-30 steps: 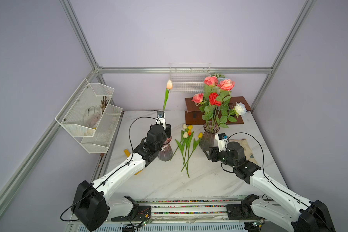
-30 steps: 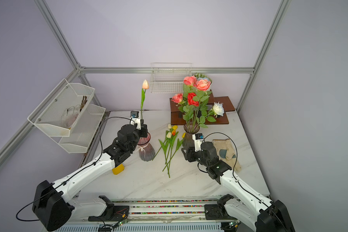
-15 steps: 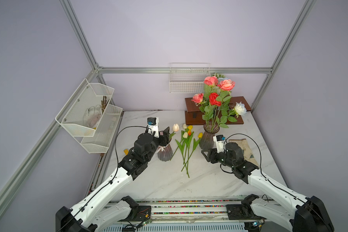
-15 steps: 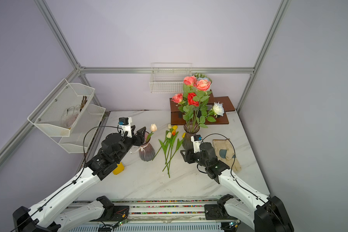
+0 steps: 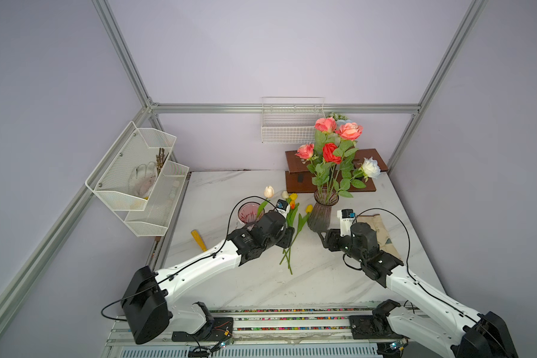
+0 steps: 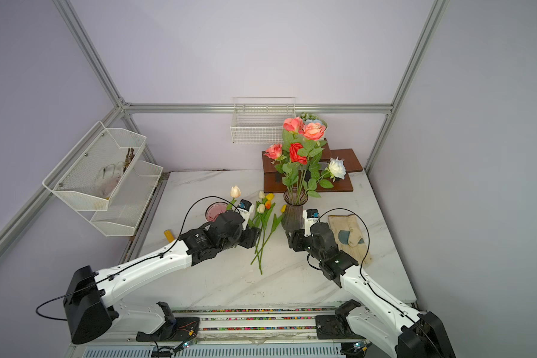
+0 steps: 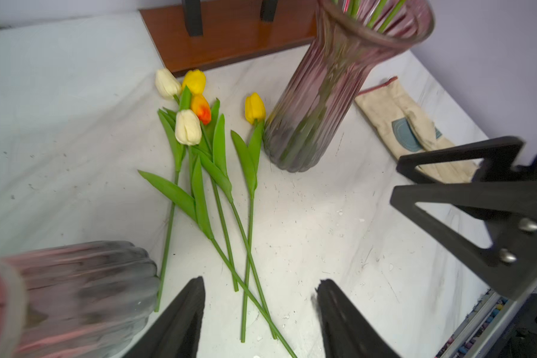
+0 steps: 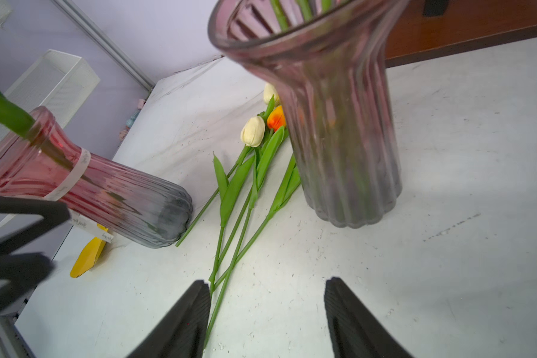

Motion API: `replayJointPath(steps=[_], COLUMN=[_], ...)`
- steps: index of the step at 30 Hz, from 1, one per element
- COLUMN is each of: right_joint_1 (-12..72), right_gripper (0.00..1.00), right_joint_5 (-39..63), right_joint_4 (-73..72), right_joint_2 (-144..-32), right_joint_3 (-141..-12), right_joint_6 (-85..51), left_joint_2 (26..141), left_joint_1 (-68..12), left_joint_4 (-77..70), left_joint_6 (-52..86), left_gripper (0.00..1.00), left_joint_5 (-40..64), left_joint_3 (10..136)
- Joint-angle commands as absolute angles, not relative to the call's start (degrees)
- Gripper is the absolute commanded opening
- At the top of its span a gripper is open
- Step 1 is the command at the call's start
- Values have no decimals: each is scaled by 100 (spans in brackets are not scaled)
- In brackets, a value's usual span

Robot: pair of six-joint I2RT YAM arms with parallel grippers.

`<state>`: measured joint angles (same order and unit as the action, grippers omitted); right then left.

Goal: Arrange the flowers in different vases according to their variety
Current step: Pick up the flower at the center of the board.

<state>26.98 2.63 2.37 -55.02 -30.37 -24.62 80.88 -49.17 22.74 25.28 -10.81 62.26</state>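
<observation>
The left gripper and right gripper were found apart and empty, near tulips laid on the surface between two vases.

The loose tulips lie on the bench just ahead of the left pincer, stem ends nearest it, between it and the right pincer. Just beside the left pincer, on its left, stands the tulip vase with one tulip in it. Ahead of the right pincer stands the rose vase holding the roses, with the stand behind it and the mitt to that pincer's right.
</observation>
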Motion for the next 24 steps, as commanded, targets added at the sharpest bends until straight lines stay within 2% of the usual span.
replayJointPath(steps=[1, 10, 24], right_joint_1=[2696, 2688, 2671], right_gripper=[64, 64, 64], right_joint_5=[-247, -383, -447], right_joint_4=[473, 574, 545], right_joint_2=[-5271, -5240, -5238], right_joint_3=[-2951, -2938, -2883], right_joint_6=[-2496, -2471, -2354], left_joint_2=[8802, 10691, 12118], left_joint_1=[-4930, -4666, -4351], left_joint_4=[2574, 3152, 3267], left_joint_6=[2877, 3105, 3084], left_gripper=[58, 46, 23], left_joint_5=[-1008, -777, -425], left_joint_3=[6764, 8022, 8875])
